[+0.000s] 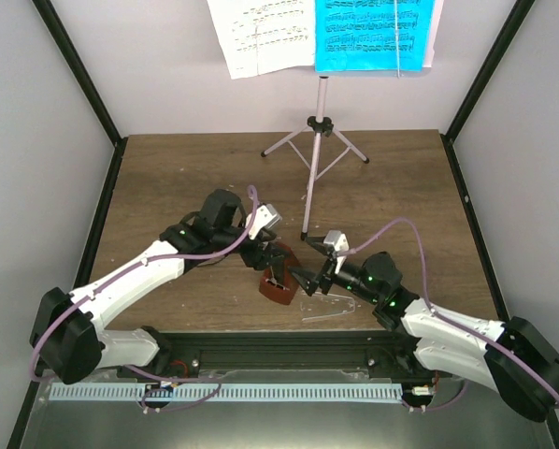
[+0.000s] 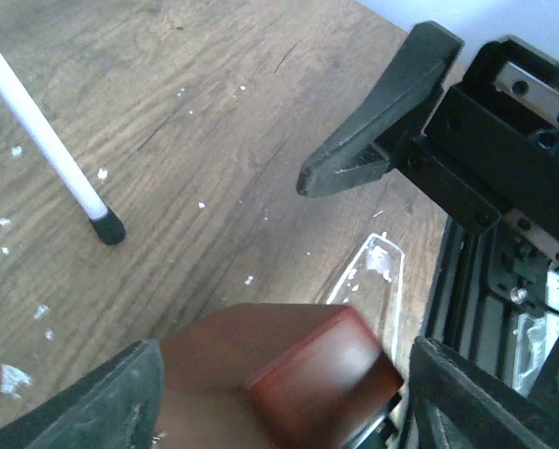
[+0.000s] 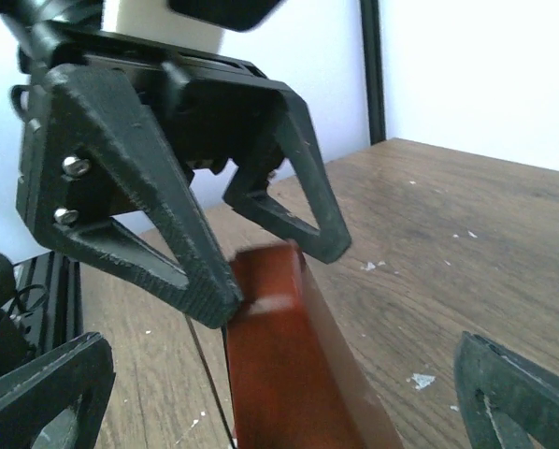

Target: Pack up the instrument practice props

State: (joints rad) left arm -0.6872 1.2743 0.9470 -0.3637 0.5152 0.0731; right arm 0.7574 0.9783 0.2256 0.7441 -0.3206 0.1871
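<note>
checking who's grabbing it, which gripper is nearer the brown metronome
Left. The left gripper straddles the top of the metronome; the right gripper is open, a short way off, facing it.

walls: 3 plain pale grey-white wall panels (image 1: 149, 65) close in my bench at back, left and right | frame: 2 slanting black corner posts (image 1: 78, 70) | table: dark brown wood-grain table top (image 1: 167, 178), flecked with white specks | near edge: black metal rail (image 1: 289, 348), long white slotted plastic strip (image 1: 233, 392) alongside | light: even, shadows soft
</note>
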